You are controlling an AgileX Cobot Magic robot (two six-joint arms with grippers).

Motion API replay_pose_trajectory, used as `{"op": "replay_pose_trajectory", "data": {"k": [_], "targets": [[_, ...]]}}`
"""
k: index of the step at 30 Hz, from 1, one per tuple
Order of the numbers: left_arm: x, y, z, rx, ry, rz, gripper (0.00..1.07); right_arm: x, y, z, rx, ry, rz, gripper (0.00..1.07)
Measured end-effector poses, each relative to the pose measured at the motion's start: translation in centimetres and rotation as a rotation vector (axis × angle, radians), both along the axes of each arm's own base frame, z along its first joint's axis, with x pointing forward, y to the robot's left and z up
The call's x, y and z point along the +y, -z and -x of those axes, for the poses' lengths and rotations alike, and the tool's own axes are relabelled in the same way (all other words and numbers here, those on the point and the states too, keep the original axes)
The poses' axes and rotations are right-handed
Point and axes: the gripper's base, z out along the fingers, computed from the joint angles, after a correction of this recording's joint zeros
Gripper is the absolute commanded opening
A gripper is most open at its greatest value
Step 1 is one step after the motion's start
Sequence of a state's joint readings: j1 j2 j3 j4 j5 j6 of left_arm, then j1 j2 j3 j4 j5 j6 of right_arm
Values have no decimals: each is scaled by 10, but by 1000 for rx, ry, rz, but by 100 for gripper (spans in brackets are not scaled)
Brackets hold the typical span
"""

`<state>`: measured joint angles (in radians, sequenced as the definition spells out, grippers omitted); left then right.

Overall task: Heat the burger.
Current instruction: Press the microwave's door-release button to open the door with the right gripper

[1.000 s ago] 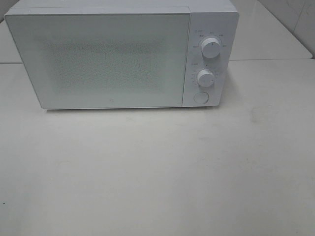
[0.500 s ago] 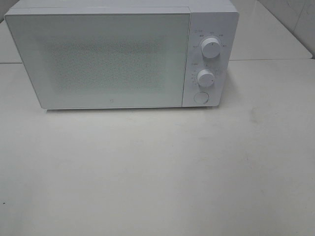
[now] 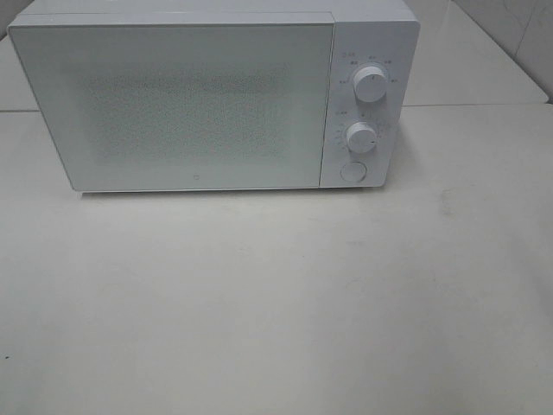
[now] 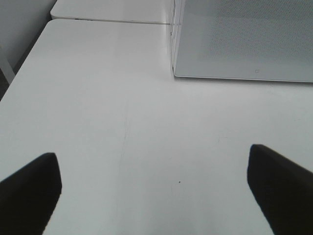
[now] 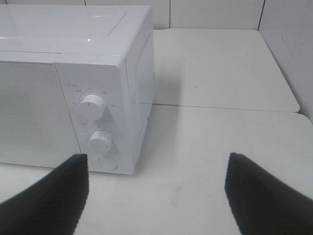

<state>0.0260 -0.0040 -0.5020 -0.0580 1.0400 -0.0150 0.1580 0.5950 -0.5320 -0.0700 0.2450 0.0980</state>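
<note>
Searching all three views turns up no burger: it is not on the bare white table (image 3: pixel 276 303), and neither claw carries it. It may sit inside the boxy white microwave oven (image 3: pixel 371 30), but the speckled window in its closed, pale grey door (image 3: pixel 173 108) is too cloudy to tell.

The left gripper (image 4: pixel 152 159) hangs over bare tabletop just off the door's hinge-side corner, its dark fingers spread wide with nothing between them. The right gripper (image 5: pixel 156 159) faces the control panel, equally wide apart and empty.

As a judgement, a burger should be light and soft, a loose stack whose layers slide against each other, with a bun that dents under a hard pinch. The fair hold would be across the sides, low enough to catch the bottom bun, closed gently and kept level. Lifting whatever it rests on would be safer than squeezing the food itself.

On the panel sit an upper white round knob (image 3: pixel 371 83), a lower white round knob (image 3: pixel 361 137) and a round white push button (image 3: pixel 352 171) under them. The closed door is the one real barrier to anything inside. The button looks like its release, and the door needs clear room in front of it to swing, so the left claw, near its edge, could be in the way.
</note>
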Motion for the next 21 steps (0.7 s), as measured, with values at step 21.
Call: {"op": "replay_pose_trajectory", "data": {"k": [21], "targets": [[0,0,0,0,0,0,98,16,15,-79,-149,-36,-30,75]]}}
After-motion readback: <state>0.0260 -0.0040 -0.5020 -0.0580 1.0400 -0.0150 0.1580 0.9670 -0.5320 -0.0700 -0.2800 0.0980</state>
